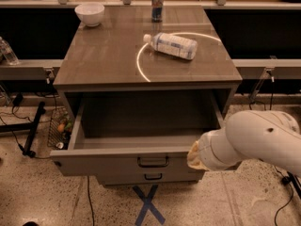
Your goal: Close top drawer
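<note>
The top drawer (113, 163) is a wide grey wood-grain drawer pulled out from under the table top (103, 60). Its deep inside is bare, and a small black bar handle (153, 162) sits at the centre of its front. My gripper (194, 157) is at the end of the thick white arm (258, 138), against the right end of the drawer's front panel. Its fingers stick out past the wrist. Below, a shorter drawer front with a like handle (153, 176) shows.
A plastic bottle (171, 45) lies on the table top, with a can (157, 4) and a white bowl (90, 13) at the back. A blue tape X (148, 205) marks the floor in front. A wire basket (59, 126) and cables lie at the left.
</note>
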Robot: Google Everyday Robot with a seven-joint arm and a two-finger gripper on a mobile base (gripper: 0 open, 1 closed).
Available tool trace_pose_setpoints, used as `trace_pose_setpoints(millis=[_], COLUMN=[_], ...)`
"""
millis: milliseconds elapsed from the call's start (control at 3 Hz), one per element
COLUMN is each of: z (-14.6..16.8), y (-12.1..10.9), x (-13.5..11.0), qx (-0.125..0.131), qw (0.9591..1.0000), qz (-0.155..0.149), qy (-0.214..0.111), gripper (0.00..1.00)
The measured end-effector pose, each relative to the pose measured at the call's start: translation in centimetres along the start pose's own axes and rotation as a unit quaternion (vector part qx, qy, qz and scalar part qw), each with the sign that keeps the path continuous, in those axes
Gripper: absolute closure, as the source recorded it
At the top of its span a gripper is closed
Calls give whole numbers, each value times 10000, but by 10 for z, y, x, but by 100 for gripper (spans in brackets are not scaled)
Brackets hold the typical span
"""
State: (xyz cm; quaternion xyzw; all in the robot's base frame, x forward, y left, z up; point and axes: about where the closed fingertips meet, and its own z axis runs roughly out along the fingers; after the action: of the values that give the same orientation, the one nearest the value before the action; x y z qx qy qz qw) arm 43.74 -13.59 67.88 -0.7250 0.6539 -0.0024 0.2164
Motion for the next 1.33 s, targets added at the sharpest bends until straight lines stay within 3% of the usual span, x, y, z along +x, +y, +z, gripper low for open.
trace_pose_setpoints(millis=[333, 667, 1000, 1333], z=[5, 5, 19, 25], y=[-41, -41, -73, -85], x=[-25, -25, -15, -11], qx=[349, 349, 702, 816], qw=[9989, 9989, 9972, 9964], qz=[-257, -257, -241, -248], qy=[-150, -150, -37, 22], gripper=[100, 100, 100, 100])
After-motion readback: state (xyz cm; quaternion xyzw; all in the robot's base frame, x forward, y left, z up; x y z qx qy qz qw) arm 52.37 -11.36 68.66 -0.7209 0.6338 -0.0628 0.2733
